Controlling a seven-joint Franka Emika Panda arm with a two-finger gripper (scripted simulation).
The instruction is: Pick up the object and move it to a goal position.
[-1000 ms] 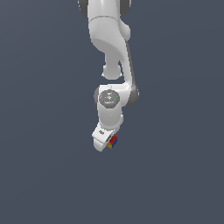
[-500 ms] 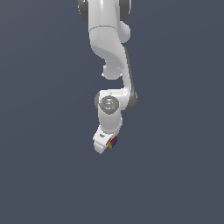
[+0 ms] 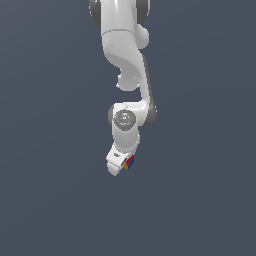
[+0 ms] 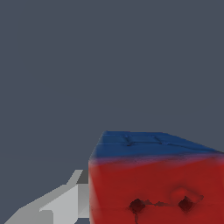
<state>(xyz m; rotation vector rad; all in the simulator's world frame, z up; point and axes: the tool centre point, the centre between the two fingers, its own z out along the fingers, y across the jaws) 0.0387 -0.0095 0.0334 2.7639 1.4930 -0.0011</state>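
In the exterior view the white arm hangs down the middle and its gripper (image 3: 124, 166) is shut on the tiny cube (image 3: 129, 162), whose red, yellow and blue faces show at the gripper's lower end. In the wrist view the cube (image 4: 153, 183) fills the near corner with a red face and a blue face. One grey finger (image 4: 61, 203) shows pressed against its side; the other finger is out of frame. The cube is held in mid-air over a plain grey ground. No goal marker shows in either view.
A uniform dark grey background surrounds the arm in both views. No other objects, containers or edges show.
The arm's wrist and gripper have dropped slightly with the cube still held. The upper links have stayed in about the same place.
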